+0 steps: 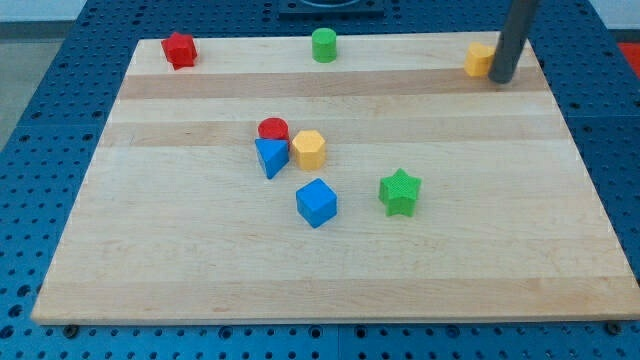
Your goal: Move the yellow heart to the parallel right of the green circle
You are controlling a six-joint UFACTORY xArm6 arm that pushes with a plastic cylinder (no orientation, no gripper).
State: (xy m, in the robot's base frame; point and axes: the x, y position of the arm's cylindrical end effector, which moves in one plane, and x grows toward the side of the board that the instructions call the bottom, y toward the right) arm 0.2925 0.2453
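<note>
My tip (500,79), a bare rod w/ no jaws to open or close, touches yellow heart's (478,60) right side at far right, presumably to push it left toward green circle (323,45).

A robotics lab bench, by the look of it. A pale wooden board (330,270) lies on a blue perforated mounting plate (60,120) whose regular holes show past every edge and corner of the board.

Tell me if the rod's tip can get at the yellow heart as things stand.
Probably yes: my tip is already at the right side of the yellow heart, seemingly touching it. Nothing stands between them, and the way left toward the green circle looks free.
</note>
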